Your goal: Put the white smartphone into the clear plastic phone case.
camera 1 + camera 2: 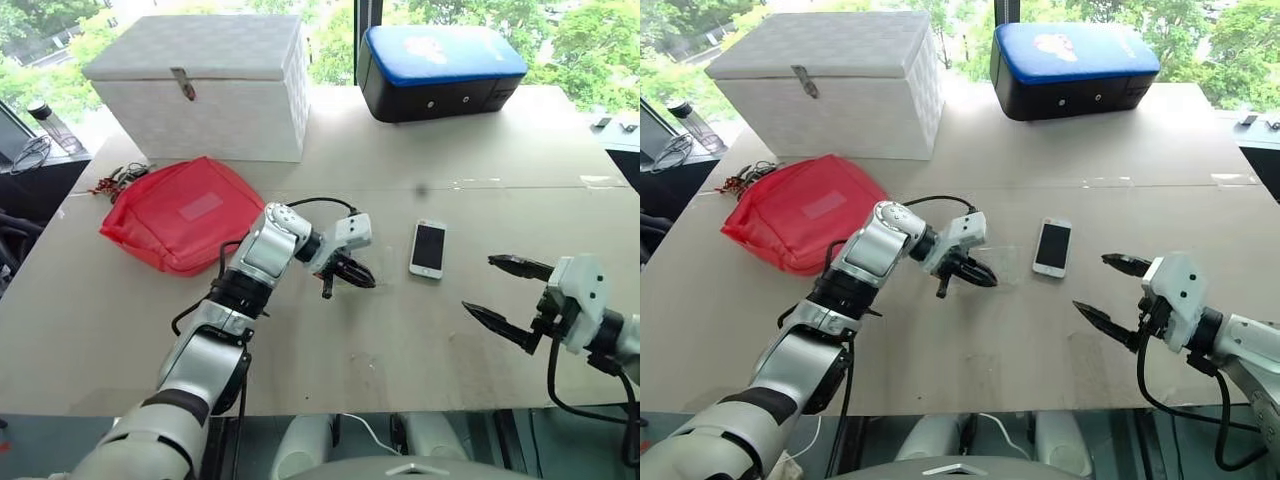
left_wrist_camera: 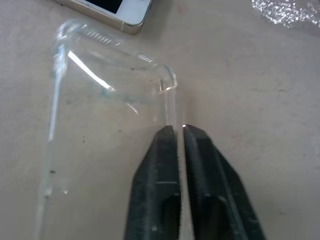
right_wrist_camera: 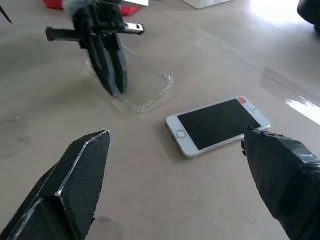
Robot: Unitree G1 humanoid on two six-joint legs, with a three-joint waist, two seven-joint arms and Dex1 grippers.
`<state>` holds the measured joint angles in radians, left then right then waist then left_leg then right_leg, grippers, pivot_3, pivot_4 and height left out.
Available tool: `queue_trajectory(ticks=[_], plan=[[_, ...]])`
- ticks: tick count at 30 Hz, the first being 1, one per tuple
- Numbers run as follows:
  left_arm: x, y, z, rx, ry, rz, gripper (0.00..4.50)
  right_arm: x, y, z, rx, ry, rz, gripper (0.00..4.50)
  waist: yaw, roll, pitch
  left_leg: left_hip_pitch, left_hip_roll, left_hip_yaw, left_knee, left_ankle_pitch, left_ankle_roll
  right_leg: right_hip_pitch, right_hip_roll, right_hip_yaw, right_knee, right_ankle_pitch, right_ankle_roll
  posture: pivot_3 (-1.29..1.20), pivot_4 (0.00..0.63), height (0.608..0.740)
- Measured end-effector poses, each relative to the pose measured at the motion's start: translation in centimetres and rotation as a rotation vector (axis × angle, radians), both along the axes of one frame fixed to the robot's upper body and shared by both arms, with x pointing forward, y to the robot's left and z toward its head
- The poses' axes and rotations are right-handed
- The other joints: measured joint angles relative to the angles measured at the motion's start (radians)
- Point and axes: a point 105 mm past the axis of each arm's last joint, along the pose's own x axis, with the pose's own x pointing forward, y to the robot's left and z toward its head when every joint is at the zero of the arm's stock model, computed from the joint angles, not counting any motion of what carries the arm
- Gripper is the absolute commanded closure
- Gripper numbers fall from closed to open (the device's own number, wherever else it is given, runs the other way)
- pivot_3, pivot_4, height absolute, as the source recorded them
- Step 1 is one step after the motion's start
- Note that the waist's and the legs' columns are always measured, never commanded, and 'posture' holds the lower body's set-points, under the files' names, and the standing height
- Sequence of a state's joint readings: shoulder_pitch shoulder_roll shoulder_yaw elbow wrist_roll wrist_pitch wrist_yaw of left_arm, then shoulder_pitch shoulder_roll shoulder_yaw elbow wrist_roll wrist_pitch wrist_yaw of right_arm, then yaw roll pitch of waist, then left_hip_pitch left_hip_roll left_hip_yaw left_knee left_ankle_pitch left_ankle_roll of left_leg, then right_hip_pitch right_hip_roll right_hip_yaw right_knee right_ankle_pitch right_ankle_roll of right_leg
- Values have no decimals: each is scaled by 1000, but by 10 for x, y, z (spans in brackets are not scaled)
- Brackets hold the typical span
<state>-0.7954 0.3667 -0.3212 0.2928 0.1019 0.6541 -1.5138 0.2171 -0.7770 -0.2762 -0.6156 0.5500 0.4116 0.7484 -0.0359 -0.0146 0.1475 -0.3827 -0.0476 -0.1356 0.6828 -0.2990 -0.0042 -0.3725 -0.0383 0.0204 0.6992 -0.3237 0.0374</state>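
While L hand point(image 1: 349, 272) pinching clear case point(image 2: 105, 115) edge, R hand point(image 1: 508, 292) wide open nr phone point(image 1: 428, 248).

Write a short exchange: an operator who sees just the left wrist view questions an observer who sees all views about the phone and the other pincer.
Operator: My left pincer is on the rim of the clear plastic phone case, and I see one corner of the white smartphone. How does it lie?
Observer: Flat on the table, screen up, beside the case, with nothing touching it.
Operator: Where is the right pincer?
Observer: The right pincer is open and holds nothing. It is on the side of the phone away from the case.
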Motion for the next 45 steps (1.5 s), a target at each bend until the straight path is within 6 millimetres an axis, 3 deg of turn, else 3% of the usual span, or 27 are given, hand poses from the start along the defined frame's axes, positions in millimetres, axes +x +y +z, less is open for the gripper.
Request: queue_trajectory(ticks=[2, 7, 11, 17, 22, 27, 38, 45], plan=[[-4, -2, 7, -39, 11, 24, 1981, 10, -2, -2, -11, -12, -61, 0, -2, 0, 0, 0, 0, 0, 0, 0, 0, 0, -1, 1, 0, 0, 0, 0, 150, 740], [-10, 9, 21, -136, -23, 106, 53, 27, 9, -16, 49, 24, -185, 0, -5, 1, 0, 1, 1, 0, -1, 0, 0, -1, -2, 3, 1, 0, 0, 0, 150, 740], [-20, 14, 45, -333, -92, 157, 53, 48, 35, -34, 46, 47, -279, 0, -6, 2, 0, 1, 0, 0, -1, 0, 0, -3, -3, 5, 1, 0, 0, 0, 150, 740], [-36, 36, 58, -535, -155, 250, 53, 74, 64, -50, 53, 101, -390, 0, -3, 3, 0, 0, 0, 1, -2, 0, -1, -5, -4, 6, 1, 0, 0, 0, 150, 740], [-54, 64, 38, -509, -187, 297, 53, 98, 70, -53, 27, 134, -470, 0, -2, 3, 0, 1, 0, 1, -5, 0, -1, -6, -4, 6, 1, 0, 0, 0, 150, 740], [-56, 70, 32, -501, -235, 314, 53, 106, 78, -56, 25, 167, -535, 0, 1, 4, -2, 2, -1, 1, -5, 0, -1, -5, -4, 6, 0, 0, -1, 0, 150, 740], [-53, 65, 28, -523, -252, 365, 53, 94, 54, -61, -112, 164, -703, 0, 25, 8, -10, 3, -2, 0, -6, 0, -1, -4, -5, 5, -1, 0, 0, 0, 150, 740], [-49, 61, 33, -535, -266, 376, 53, 86, 41, -64, -81, 212, -764, 0, 27, 9, -13, 4, -2, -2, -6, 0, -1, -1, -5, 3, -2, 0, 0, 0, 150, 740]])
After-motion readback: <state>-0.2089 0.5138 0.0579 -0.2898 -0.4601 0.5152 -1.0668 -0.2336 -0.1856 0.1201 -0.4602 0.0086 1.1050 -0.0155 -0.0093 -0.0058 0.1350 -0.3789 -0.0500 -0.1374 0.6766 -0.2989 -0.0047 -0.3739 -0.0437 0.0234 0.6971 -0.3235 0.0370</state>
